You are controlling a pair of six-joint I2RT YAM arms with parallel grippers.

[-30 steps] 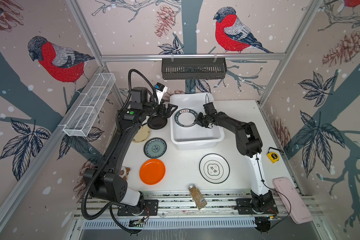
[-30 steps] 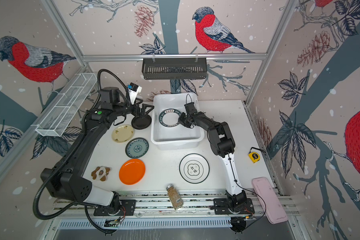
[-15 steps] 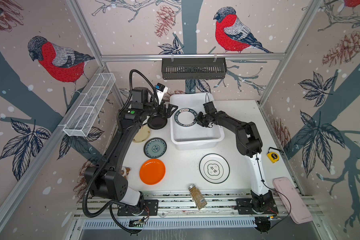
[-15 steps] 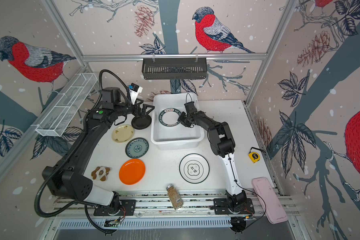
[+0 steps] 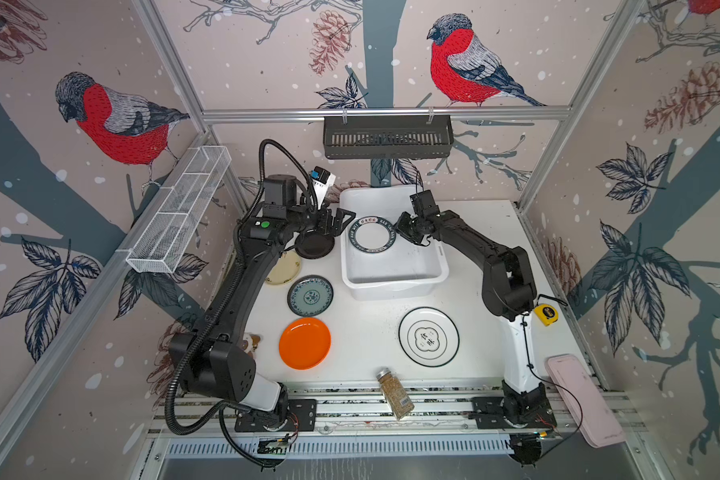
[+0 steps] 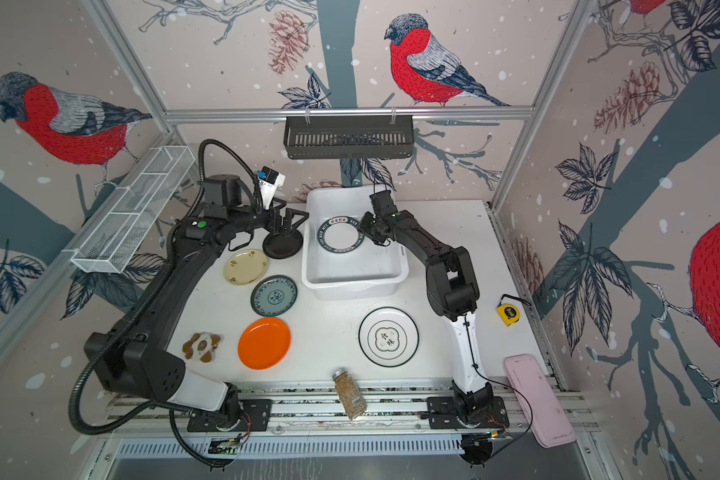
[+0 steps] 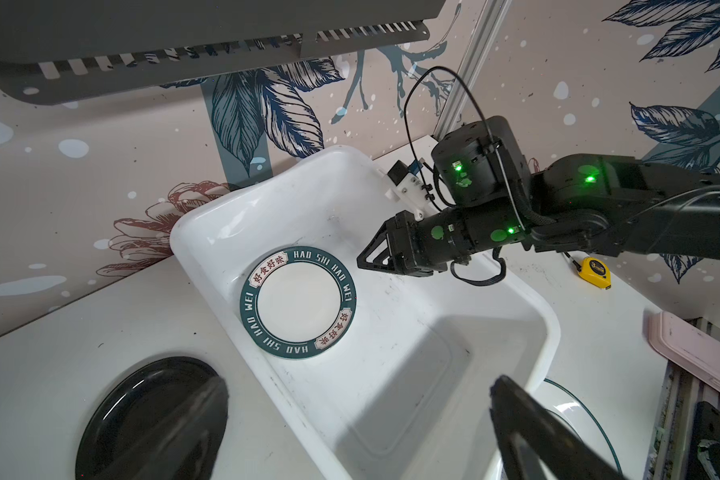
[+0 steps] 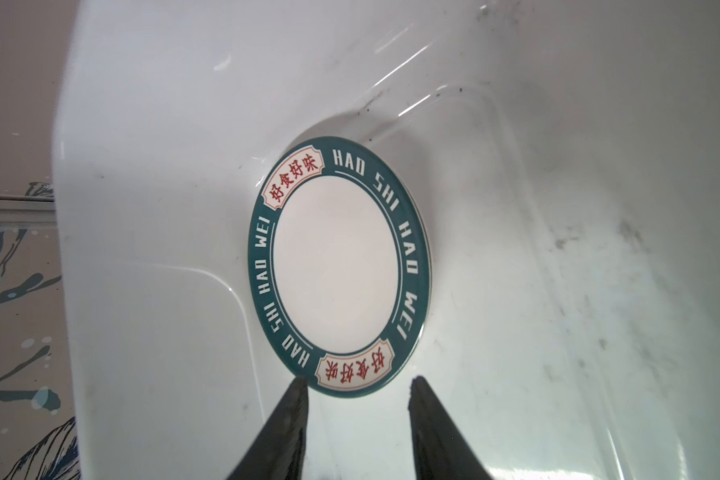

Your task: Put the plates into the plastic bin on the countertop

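Observation:
The plastic bin (image 5: 395, 286) stands at the back of the countertop (image 5: 366, 332), and the dark lettered-rim plate (image 8: 339, 266) lies flat inside it. My right gripper (image 8: 358, 379) is open just off that plate's edge, with nothing between its fingers. My left gripper (image 7: 360, 380) is wide open and empty over the bin's left wall, beside the black plate (image 5: 314, 246). On the countertop lie the cream plate (image 6: 245, 267), the teal-patterned plate (image 5: 310, 296), the orange plate (image 5: 304, 343) and the white black-rimmed plate (image 5: 429, 336).
A spice jar (image 5: 395, 392) lies at the front edge. A yellow tape measure (image 5: 546, 314) and a pink case (image 5: 585, 401) are at the right, a brown toy (image 6: 201, 346) at the left. A black slotted basket (image 5: 387, 137) and a wire mesh tray (image 5: 179, 210) hang on the walls.
My right gripper's jaws have spread apart and let go of the lettered plate's edge; the plate stays where it lay in the bin. The left arm has barely moved.

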